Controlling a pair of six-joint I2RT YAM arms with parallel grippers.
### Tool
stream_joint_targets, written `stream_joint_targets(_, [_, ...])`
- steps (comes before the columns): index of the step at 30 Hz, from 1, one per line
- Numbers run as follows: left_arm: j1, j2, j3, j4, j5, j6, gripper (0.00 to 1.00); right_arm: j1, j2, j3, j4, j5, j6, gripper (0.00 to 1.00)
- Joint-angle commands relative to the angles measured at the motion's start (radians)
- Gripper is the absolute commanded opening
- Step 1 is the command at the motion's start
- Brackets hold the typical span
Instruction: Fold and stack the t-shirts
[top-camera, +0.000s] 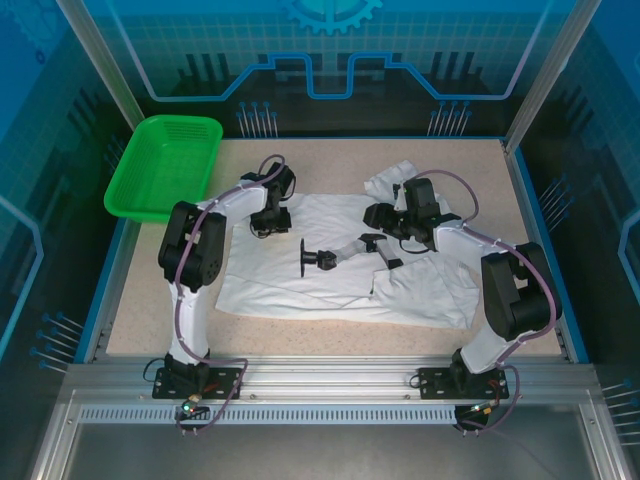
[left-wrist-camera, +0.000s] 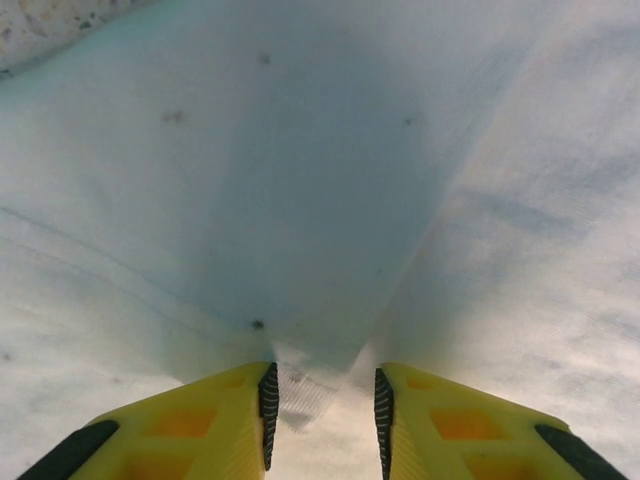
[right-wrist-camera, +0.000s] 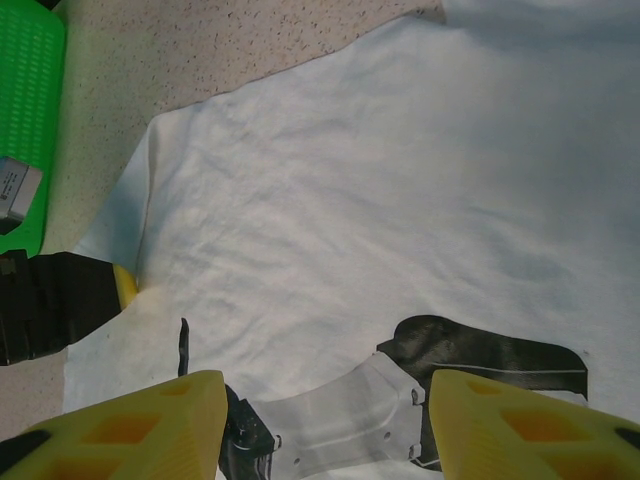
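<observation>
At the far left the green basket (top-camera: 160, 165) sits over the table's far corner. Just right of it the left gripper (top-camera: 268, 218) is down on the far left corner of the t-shirt (top-camera: 300, 285). Seen from its own wrist, the fingers (left-wrist-camera: 268, 400) stand a narrow way apart with a ridge of cloth running into the gap, and I cannot tell whether they clamp it. The shirt lies spread face up across the middle of the table (top-camera: 140, 300), its black print (top-camera: 320, 258) showing and its near hem a little rumpled, with its near right part folded over. By my reading the task is at its start, with folding and stacking still to come. Over the print the right gripper (top-camera: 382, 215) hovers, fingers wide apart and nothing between them. Behind it lies bunched white cloth (top-camera: 395, 182), either a second shirt or a turned sleeve. Bare table along the near and left sides gives room to fold. The right hem lies near the table's raised rim, and the two wrists work close together.
</observation>
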Motion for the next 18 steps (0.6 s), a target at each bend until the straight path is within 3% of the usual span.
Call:
stream_joint_targets(1, [-0.006, 0.020, 0.034, -0.042, -0.005, 0.024, 0.32, -0.012, 0.016, 0.009, -0.010, -0.013, 0.009, 0.57])
stream_joint_targets(18, [-0.003, 0.019, 0.036, -0.048, -0.018, 0.018, 0.14, -0.010, 0.016, 0.008, -0.011, -0.015, 0.007, 0.57])
